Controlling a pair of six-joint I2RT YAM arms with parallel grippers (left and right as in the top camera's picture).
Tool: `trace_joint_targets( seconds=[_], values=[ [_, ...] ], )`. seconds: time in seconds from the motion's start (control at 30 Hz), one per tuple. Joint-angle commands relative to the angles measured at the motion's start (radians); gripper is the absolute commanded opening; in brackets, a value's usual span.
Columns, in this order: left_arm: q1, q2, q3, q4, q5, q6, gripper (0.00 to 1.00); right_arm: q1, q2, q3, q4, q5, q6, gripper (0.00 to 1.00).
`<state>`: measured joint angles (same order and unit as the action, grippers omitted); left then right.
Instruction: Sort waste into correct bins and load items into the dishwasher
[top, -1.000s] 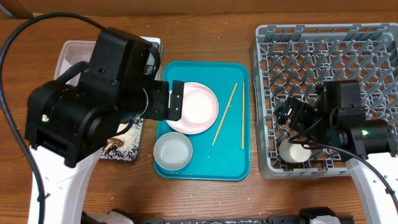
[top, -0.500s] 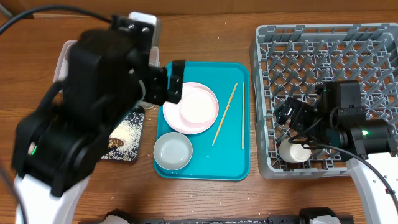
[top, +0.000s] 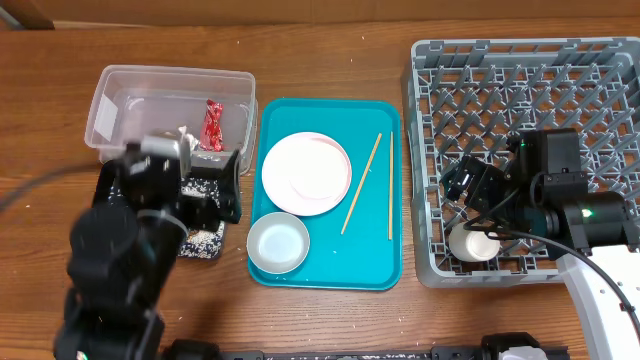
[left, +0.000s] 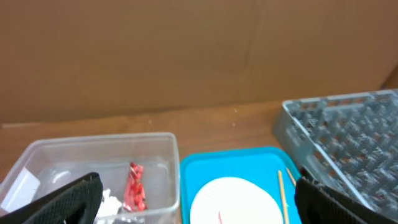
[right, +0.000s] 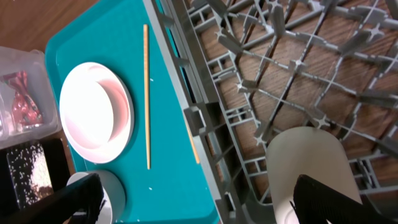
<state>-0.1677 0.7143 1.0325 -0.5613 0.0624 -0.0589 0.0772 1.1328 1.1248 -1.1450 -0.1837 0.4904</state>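
The clear tub (top: 170, 100) holds the red foil wrapper (top: 213, 122) and the paper wad (top: 186, 134); both show in the left wrist view (left: 135, 188). My left gripper (top: 175, 180) is open and empty above the black tray (top: 205, 240), which holds rice and is partly hidden by the arm. The plate (top: 307, 172), the whitish bowl (top: 278, 243) and two chopsticks (top: 361, 183) lie on the teal tray. The white cup (top: 473, 243) sits in the grey dish rack (top: 530, 90). My right gripper (top: 470, 195) is open just above the cup (right: 305, 165).
The teal serving tray (top: 330, 270) lies between the bins and the rack. A brown cardboard wall (left: 186, 56) stands behind the table. The rack's front-left corner wall (right: 205, 143) lies between the cup and the teal tray.
My left arm has drawn back from the plate toward the near left and now hangs over the black tray, uncovering the clear tub. The right arm has not moved.
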Motion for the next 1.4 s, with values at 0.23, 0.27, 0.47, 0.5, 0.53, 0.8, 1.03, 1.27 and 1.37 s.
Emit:
trace_joint_targets(
  seconds=[0.23,0.27,0.47,0.5,0.53,0.8,1.03,1.27,1.37],
  values=[
    [0.110,-0.402,-0.493,0.248,0.043,0.016,1.00,-0.006,-0.004,0.014,0.006,-0.004,-0.009,1.00],
    [0.116,-0.443,-0.538,0.270,0.043,0.010,1.00,-0.006,-0.004,0.014,0.006,-0.004,-0.009,1.00],
    [0.143,-0.624,-0.734,0.373,0.043,-0.038,1.00,-0.006,-0.004,0.014,0.006,-0.004,-0.009,1.00],
    [0.145,-0.646,-0.760,0.388,0.043,-0.046,1.00,-0.006,-0.004,0.014,0.006,-0.005,-0.009,1.00],
    [0.147,-0.672,-0.794,0.410,0.043,-0.054,1.00,-0.006,-0.004,0.014,0.006,-0.004,-0.009,1.00],
    [0.148,-0.711,-0.983,0.572,0.043,-0.080,1.00,-0.006,-0.004,0.014,0.006,-0.004,-0.009,1.00],
    [0.147,-0.711,-1.028,0.563,0.039,-0.079,1.00,-0.006,-0.004,0.014,0.006,-0.004,-0.009,1.00],
    [0.147,-0.708,-1.028,0.492,0.035,-0.079,1.00,-0.006,-0.004,0.014,0.006,-0.004,-0.009,1.00],
    [0.147,-0.708,-1.028,0.492,0.035,-0.079,1.00,-0.006,-0.004,0.014,0.006,-0.004,-0.009,1.00]
  ],
)
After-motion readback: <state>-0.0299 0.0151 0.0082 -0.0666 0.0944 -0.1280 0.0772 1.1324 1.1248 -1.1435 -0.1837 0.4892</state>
